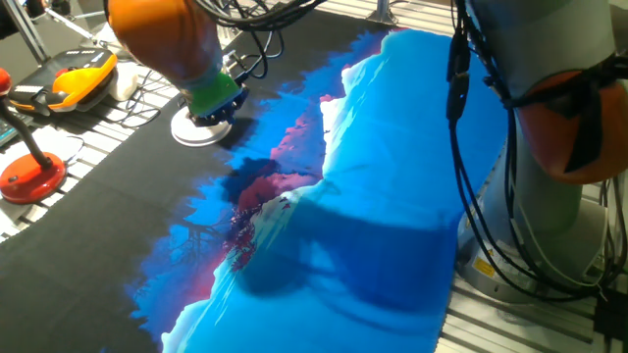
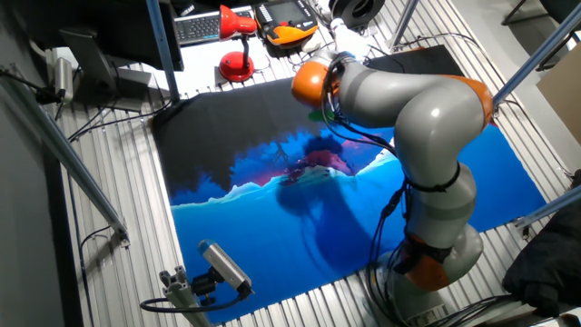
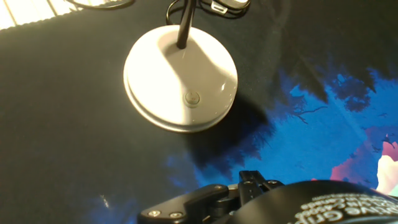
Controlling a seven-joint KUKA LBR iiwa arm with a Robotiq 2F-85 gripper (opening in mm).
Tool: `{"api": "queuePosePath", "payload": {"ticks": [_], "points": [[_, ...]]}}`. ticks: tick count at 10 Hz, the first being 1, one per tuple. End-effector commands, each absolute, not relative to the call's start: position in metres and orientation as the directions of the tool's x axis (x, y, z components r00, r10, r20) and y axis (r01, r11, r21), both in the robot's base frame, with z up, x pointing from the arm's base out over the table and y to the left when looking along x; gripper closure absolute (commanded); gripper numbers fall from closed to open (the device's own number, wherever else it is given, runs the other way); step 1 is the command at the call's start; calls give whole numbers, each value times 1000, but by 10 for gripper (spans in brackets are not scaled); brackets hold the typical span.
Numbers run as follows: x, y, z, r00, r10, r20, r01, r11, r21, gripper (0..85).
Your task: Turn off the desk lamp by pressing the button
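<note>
- One fixed view sits low and close at the table's (image 1: 88, 157) side, looking across the blue and black cloth (image 1: 373, 196); the arm's base rises near at right, its orange wrist fills the top left.
- The other fixed view hangs high and farther back, looking steeply down on the whole cloth (image 2: 272, 218), with the arm (image 2: 427, 118) in the middle.
- The hand view rides on the claw and looks steeply down, very near, at the desk lamp's white base (image 3: 180, 78).
- Both fixed views share the cloth, the arm and the red lamp (image 1: 29, 172) (image 2: 236, 41); the white base (image 1: 196, 130) appears in the low fixed view and the hand view.
</note>
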State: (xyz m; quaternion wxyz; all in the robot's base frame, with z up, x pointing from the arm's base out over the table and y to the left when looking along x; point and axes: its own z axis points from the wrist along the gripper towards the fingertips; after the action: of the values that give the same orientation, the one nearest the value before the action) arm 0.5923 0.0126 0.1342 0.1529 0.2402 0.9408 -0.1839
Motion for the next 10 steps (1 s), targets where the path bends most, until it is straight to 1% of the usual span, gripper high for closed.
{"api": "queuePosePath", "payload": {"ticks": [1,7,8,9,10], "points": [[593,12,134,-844,399,-358,503,821,-271,850],[593,12,134,-860,426,-282,495,832,-252,850],[593,12,134,-865,428,-261,489,836,-250,850],[593,12,134,-868,443,-226,489,844,-221,850],[593,12,134,-878,435,-203,473,854,-218,850]]}}
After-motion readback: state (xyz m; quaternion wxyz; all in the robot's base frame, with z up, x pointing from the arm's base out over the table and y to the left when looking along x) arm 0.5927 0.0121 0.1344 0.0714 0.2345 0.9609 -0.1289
